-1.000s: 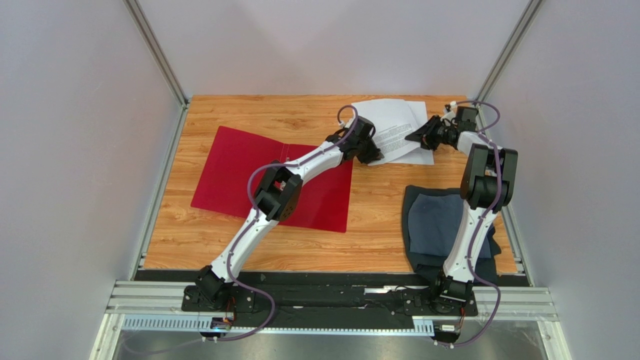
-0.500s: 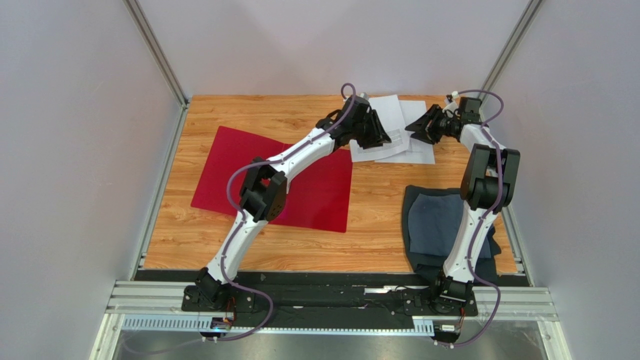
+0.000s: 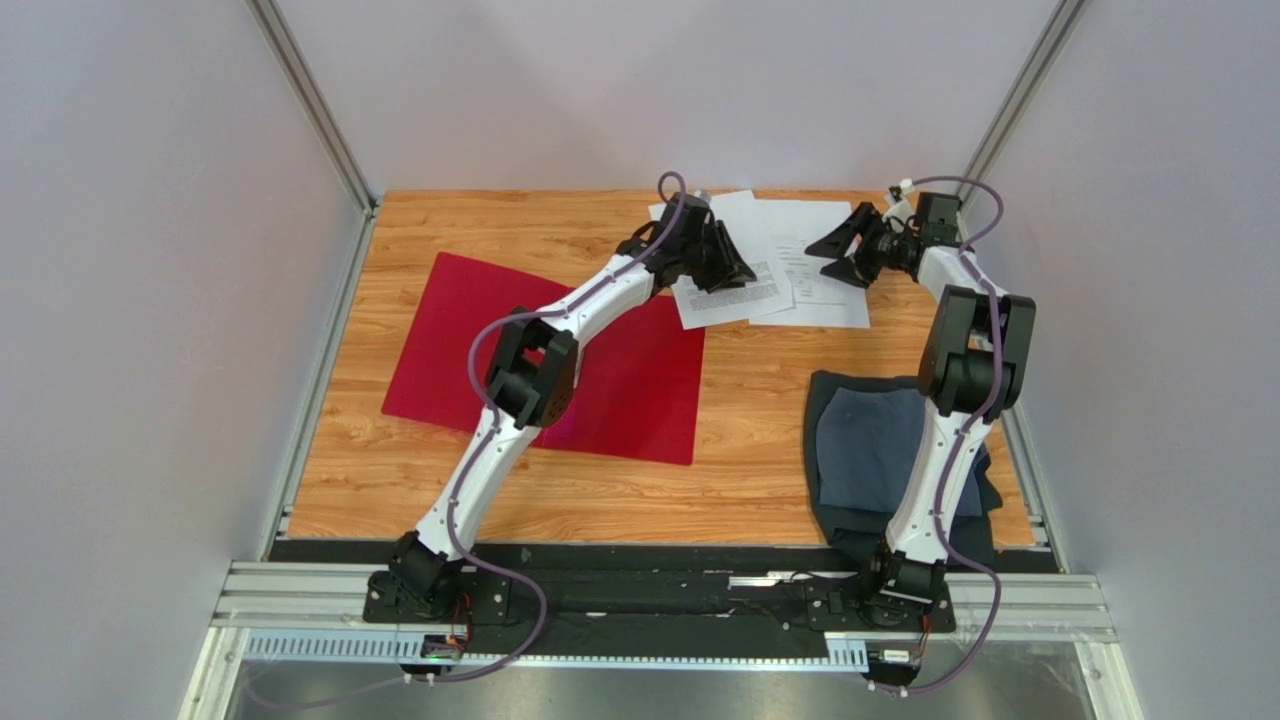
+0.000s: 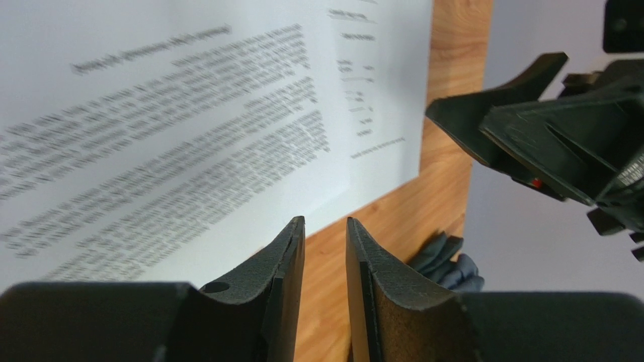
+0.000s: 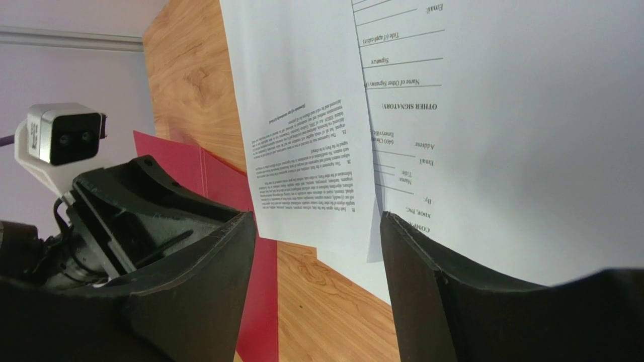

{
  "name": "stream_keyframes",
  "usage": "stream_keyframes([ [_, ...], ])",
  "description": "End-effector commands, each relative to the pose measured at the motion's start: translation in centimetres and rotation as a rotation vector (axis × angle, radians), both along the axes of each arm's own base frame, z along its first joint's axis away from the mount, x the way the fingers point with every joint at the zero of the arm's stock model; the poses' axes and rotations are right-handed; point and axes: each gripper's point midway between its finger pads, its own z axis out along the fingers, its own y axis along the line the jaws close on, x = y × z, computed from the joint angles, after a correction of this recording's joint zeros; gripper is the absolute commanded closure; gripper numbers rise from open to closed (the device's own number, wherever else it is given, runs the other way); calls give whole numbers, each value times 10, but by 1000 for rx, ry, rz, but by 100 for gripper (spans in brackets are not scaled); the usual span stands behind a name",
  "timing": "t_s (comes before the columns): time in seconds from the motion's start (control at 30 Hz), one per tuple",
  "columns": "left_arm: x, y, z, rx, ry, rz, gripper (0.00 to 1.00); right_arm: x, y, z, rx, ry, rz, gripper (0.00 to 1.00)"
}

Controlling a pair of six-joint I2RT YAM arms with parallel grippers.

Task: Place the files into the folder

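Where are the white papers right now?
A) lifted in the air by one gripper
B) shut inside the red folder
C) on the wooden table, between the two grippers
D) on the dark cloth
C: the papers lie flat on the table between the left gripper and right gripper, both open; the folder lies open to their left.

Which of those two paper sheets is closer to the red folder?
The tilted sheet of dense text, beside the left gripper; the other sheet lies further right, by the right gripper.
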Motion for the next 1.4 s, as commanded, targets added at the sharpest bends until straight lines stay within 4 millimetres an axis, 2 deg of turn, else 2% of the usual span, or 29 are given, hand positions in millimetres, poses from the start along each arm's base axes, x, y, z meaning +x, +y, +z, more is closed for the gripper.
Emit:
stream_keyframes([
  [0.0, 26, 21, -1, -2, -11, 80, 67, 15, 15, 8, -32, -64, 57, 35],
  [0.1, 25, 31, -21, 35, 57, 126, 72, 18, 26, 2, -61, -82, 100, 35],
  [0.13, 23, 32, -26, 40, 85, 136, 73, 24, 27, 8, -74, -107, 109, 35],
  [0.2, 21, 35, -33, 49, 111, 150, 75, 27, 35, -4, -104, -93, 126, 34],
  [0.23, 18, 35, -39, 55, 130, 151, 75, 32, 36, 0, -124, -120, 139, 34],
  [0.27, 18, 35, -41, 58, 137, 154, 76, 34, 34, -9, -147, -103, 129, 34],
  [0.5, 11, 38, -53, 55, 216, 185, 78, 33, 38, -40, -252, -44, 146, 32],
  [0.67, 7, 39, -64, 57, 268, 208, 79, 33, 39, -35, -266, -44, 147, 31],
  [0.93, 5, 38, -70, 38, 317, 234, 79, 21, 46, -45, -240, 10, 166, 31],
  [1.03, 5, 37, -69, 36, 320, 235, 79, 18, 56, -42, -175, 5, 179, 34],
  [1.13, 4, 38, -70, 37, 323, 234, 79, 19, 66, -29, -115, -10, 190, 36],
  [1.37, 4, 37, -70, 38, 318, 225, 79, 23, 73, -8, -65, -49, 180, 41],
])
